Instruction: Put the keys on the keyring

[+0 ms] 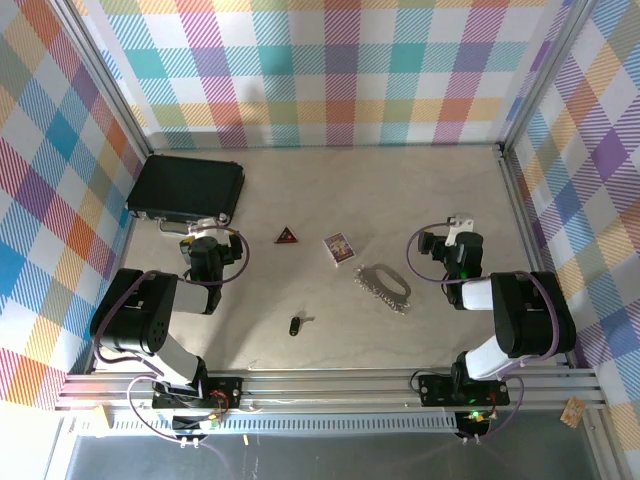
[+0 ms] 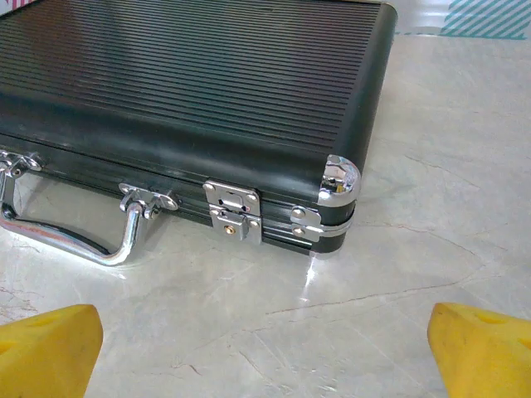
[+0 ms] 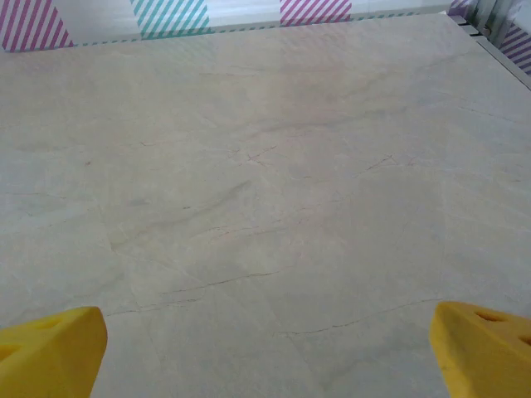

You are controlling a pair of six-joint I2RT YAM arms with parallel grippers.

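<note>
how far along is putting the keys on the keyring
Done: nothing yet. The key lies alone on the table, apart from the keyring. In hand: nothing; the left gripper and right gripper are open and empty. Left: pick up both and thread the key on.

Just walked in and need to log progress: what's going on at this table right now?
Nothing is being handled yet. The left hand and the right hand are both open and empty. The small black-headed key lies on the table near the front middle, apart from the silvery keyring, which is to its right and a little farther back. The left hand faces a closed black case at the back left.
</note>
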